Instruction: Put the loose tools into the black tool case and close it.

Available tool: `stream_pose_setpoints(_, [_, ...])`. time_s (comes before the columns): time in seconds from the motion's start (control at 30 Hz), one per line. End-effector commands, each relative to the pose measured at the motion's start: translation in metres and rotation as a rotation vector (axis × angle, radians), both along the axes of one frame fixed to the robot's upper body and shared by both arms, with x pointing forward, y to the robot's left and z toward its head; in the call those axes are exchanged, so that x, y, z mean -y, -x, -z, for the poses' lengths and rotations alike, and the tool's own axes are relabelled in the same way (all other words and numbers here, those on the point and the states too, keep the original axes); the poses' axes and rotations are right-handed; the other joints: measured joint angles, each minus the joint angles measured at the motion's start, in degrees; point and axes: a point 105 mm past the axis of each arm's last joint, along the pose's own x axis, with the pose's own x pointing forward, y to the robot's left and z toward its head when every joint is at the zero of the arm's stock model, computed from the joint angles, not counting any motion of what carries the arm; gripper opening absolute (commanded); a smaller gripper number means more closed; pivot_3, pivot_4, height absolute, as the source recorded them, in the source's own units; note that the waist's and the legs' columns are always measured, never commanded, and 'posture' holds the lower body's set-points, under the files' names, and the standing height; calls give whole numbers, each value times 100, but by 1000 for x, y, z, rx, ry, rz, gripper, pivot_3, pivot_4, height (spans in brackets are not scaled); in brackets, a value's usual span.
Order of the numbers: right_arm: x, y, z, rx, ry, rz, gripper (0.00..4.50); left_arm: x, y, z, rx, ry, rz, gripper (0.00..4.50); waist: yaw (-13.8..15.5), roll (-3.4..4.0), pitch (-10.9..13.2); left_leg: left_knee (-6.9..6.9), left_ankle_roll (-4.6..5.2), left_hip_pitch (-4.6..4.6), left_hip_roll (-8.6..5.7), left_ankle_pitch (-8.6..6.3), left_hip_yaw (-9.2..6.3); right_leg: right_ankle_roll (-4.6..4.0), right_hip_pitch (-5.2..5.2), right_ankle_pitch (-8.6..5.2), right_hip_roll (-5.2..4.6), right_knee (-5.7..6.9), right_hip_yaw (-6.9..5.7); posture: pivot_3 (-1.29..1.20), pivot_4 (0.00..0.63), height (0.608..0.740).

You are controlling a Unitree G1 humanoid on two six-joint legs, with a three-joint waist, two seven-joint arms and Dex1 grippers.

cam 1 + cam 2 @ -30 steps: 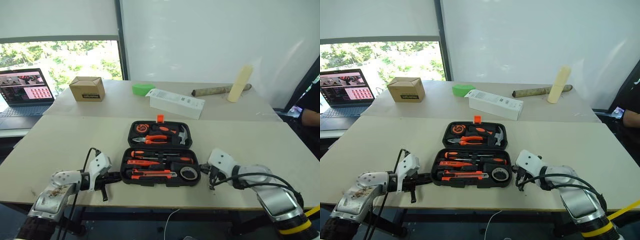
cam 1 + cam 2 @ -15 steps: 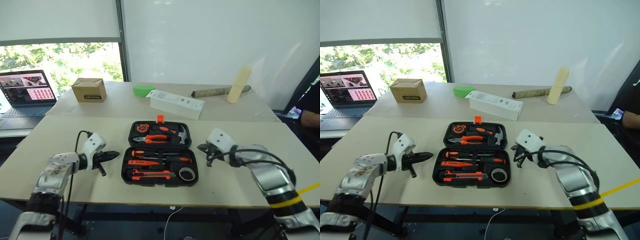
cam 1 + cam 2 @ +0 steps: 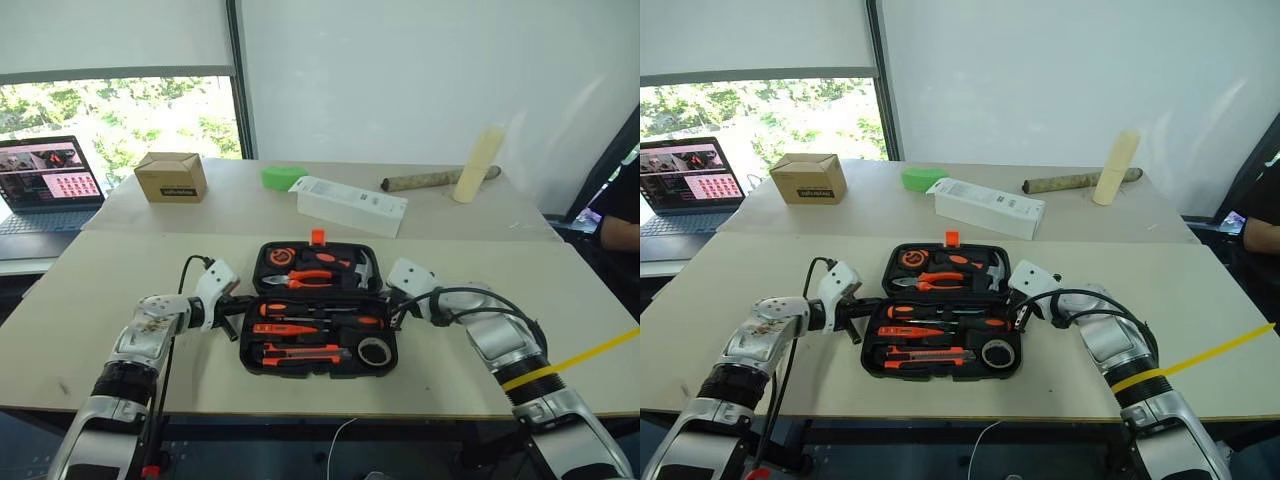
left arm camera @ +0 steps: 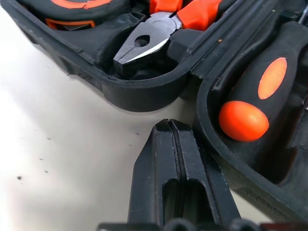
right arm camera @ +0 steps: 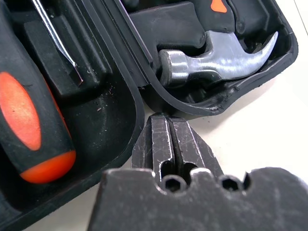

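case: black tool case (image 3: pixel 318 320) open near the bench's front edge, tools seated | left gripper (image 3: pixel 238 304) shut, empty, at left hinge notch | right gripper (image 3: pixel 392 306) likewise, right notch | advice: lift lid evenly from both sides.

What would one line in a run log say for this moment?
case: black tool case open, tools seated in slots | left gripper: shut, at case's left side by hinge | right gripper: shut, at case's right side by hinge | lid: not yet closed
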Motion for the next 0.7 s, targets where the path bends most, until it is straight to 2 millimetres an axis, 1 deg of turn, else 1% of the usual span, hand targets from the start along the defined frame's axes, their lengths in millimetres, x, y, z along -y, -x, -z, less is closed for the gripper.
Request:
stream_pose_setpoints(0.03, [-12, 14, -5, 0, -9, -87, 0, 5, 8, -8, 27, 13, 54, 33, 3, 0, 0, -2, 0, 0, 0, 0, 0, 0, -1, 0, 0, -1, 0, 0, 150, 740])
stream_pose_setpoints(0.2, [-11, 27, 2, -44, -17, -90, 0, -4, 17, -6, 22, 13, 36, 33, 0, 0, 0, -5, 0, 0, 0, 0, 0, 0, -4, 0, -1, -1, 0, 0, 150, 740])
stream_pose_setpoints(0.3, [-11, 34, 7, -65, -19, -89, 0, -9, 16, -5, 33, 1, 7, 33, 4, 0, 0, -5, -1, 2, 1, 0, 0, 0, -3, -1, -1, 1, 1, 0, 150, 740])
stream_pose_setpoints(0.37, [-6, 31, 2, -26, -24, -63, 0, -19, 13, -7, 44, -14, -35, 33, 4, -1, -1, -4, -2, 5, 0, 1, 1, -1, -2, -1, -1, 4, 1, 0, 150, 740])
stream_pose_setpoints(0.43, [3, 29, -9, 21, -28, -44, 0, -31, 12, -15, 29, 9, -80, 33, 2, -1, 0, -2, -2, 6, 0, 1, 1, -1, -2, -1, 0, 6, 2, 0, 150, 740])
stream_pose_setpoints(0.47, [7, 29, -14, 22, -36, -28, 461, -38, 12, -20, 26, 23, -114, 0, 4, -1, 0, -2, -3, 7, 0, 1, 0, -1, -2, -1, 0, 7, 2, 0, 150, 740])
stream_pose_setpoints(0.53, [12, 31, -20, -2, -71, -2, 764, -46, 14, -25, 4, 38, -134, 534, 3, -1, 0, -2, -4, 5, 2, 2, -1, -1, -5, -1, 1, 10, 2, 0, 150, 740])
stream_pose_setpoints(0.57, [12, 36, -24, -55, -106, 3, 1079, -53, 19, -25, -46, 40, -138, 690, 0, -1, 0, -1, -5, 2, 2, 3, -1, -1, -8, -1, 0, 11, 3, 0, 150, 740])
stream_pose_setpoints(0.6, [12, 41, -28, -112, -145, 12, 1533, -59, 21, -26, -79, 36, -161, 1166, -1, -1, 0, -1, -5, 2, 1, 3, -1, -1, -10, -1, -1, 12, 6, 0, 150, 740])
stream_pose_setpoints(0.63, [11, 46, -31, -176, -183, 24, 1801, -67, 20, -28, -103, 33, -203, 1400, 2, -1, 0, -1, -4, 1, 3, 3, -2, -1, -11, -1, 0, 13, 6, 0, 150, 740])
stream_pose_setpoints(0.67, [9, 50, -34, -244, -221, 32, 2166, -69, 20, -33, -139, 73, -230, 1866, 5, -1, 0, -2, -4, 2, 4, 3, -3, -1, -11, -1, 0, 13, 6, 0, 150, 740])
stream_pose_setpoints(0.7, [7, 52, -38, -287, -254, 40, 2496, -68, 20, -36, -178, 109, -237, 2201, 8, -1, 0, -2, -4, 2, 5, 2, -3, -1, -11, -1, 0, 14, 6, 0, 150, 740])
